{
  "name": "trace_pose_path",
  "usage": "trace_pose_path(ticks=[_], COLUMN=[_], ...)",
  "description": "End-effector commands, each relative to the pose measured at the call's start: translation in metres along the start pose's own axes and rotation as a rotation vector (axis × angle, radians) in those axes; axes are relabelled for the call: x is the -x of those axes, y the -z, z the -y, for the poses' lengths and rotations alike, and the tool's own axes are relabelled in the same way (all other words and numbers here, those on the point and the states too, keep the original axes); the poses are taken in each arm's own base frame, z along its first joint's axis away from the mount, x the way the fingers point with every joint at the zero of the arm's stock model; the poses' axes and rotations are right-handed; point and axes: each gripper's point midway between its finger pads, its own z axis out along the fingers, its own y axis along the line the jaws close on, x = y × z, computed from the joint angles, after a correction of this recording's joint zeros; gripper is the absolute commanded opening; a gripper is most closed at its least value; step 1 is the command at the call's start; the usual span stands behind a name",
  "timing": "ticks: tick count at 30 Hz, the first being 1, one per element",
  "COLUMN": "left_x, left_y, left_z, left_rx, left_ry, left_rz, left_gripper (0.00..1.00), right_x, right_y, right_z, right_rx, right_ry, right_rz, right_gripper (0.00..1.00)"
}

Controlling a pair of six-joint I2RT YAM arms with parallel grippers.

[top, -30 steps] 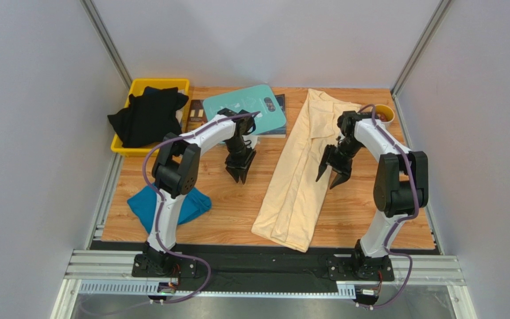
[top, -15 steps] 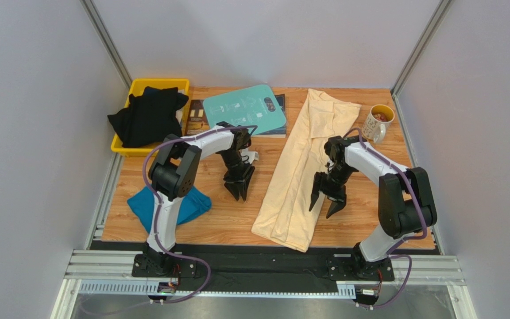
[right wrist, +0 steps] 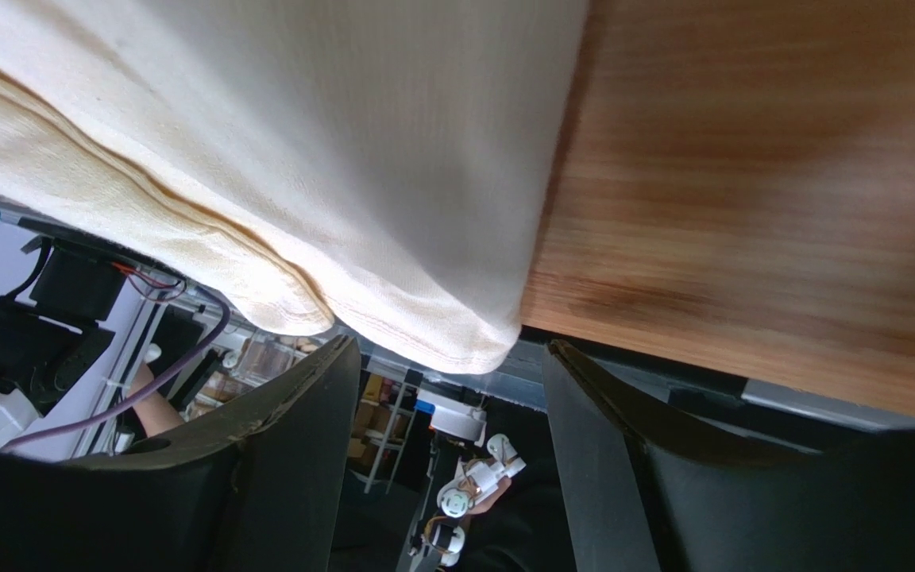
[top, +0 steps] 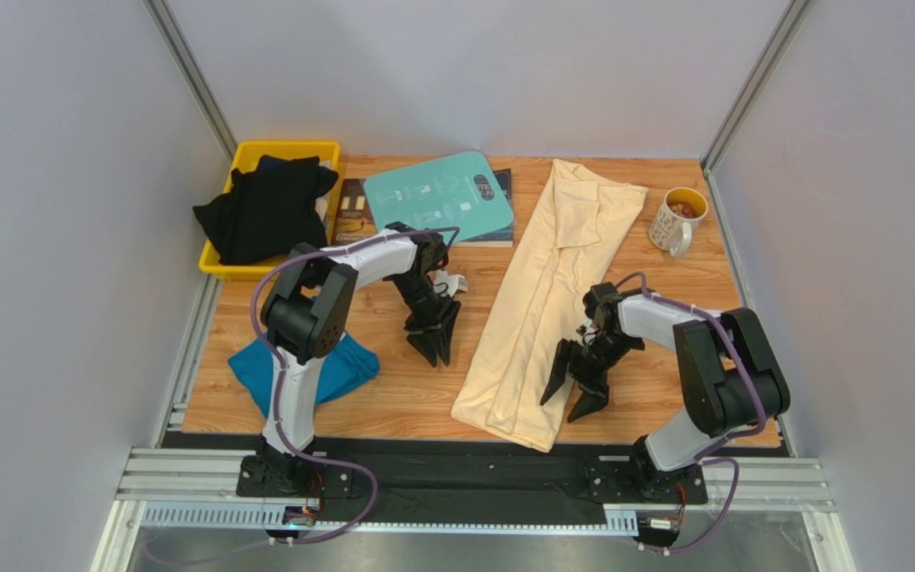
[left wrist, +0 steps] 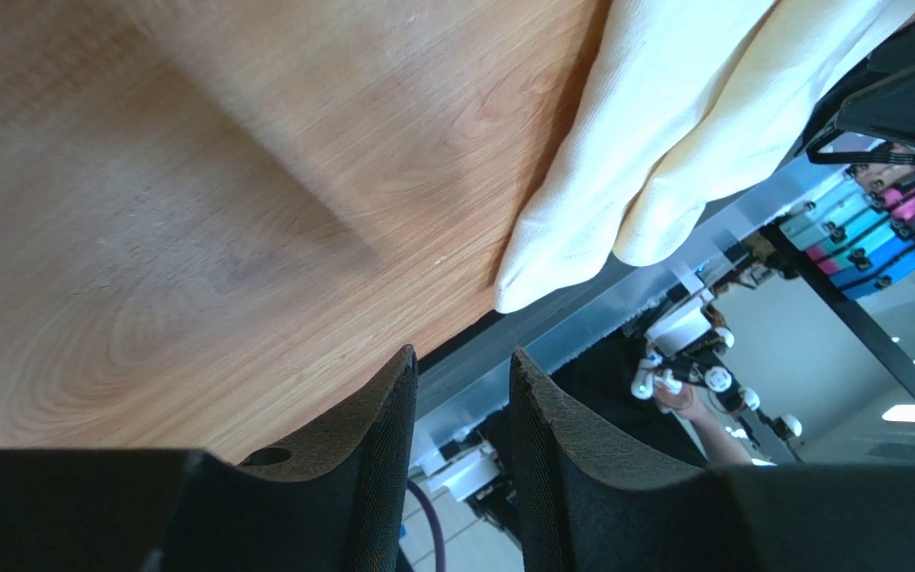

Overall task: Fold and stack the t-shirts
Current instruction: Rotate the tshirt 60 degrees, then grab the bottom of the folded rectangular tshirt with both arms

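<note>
Your cream-yellow shirt (top: 546, 292) lies on the table (top: 427, 399) as one long strip. It runs from the far side to the near edge, right between your two arms. It looks folded in half the long way, so the next fold is likely end to end. That may be why both pincers sit low near its near end.

Your right gripper (top: 566, 399) is wide open and holds nothing. It hangs just beside the right edge of the strip, close to the near corner. Your left gripper (top: 436, 349) is over bare wood, apart from the shirt's left edge. Its fingers (left wrist: 367, 441) are only a little apart, with nothing between them.

The teal-blue shirt (top: 355, 364) sits folded by the left arm's base, which looks like the place for the stack. The black shirts (top: 262, 209) wait in a heap on the yellow bin (top: 289, 148), spilling over its left side.

Some things are hard to see. The left arm covers the middle of the teal-blue shirt. You can't count the black shirts in that heap. The right wrist view is blurry on the wood, and from above I can't tell if the right gripper touches the cloth or only hovers over it.
</note>
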Motion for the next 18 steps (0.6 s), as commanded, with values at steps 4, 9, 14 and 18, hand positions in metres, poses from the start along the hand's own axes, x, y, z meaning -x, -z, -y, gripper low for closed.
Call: trace_pose_path(ticks=[4,9,14,18], left_x=[-0.021,-0.029,-0.02,-0.019], left_y=[-0.007,-0.028,-0.042,-0.054], left_z=[0.02,0.021,0.035,0.031], left_rx=[-0.087,-0.102,-0.246,-0.258], left_ry=[-0.011,-0.016,-0.014,-0.018], left_rz=[-0.022,-0.06,-0.037,-0.032], left_gripper=[0.42,0.42,0.43,0.43], right_x=[-0.004,-0.006,-0.005,-0.01], right_y=[-0.015,-0.026,-0.027,-0.029], right_z=[-0.008,0.002,0.001,0.007], right_rx=[0.08,0.071,0.084,0.087], right_ry=[0.052,0.05,0.061,0.087], right_rz=[-0.007,-0.014,0.019,0.03], right_gripper=[0.63,0.63,0.64,0.64])
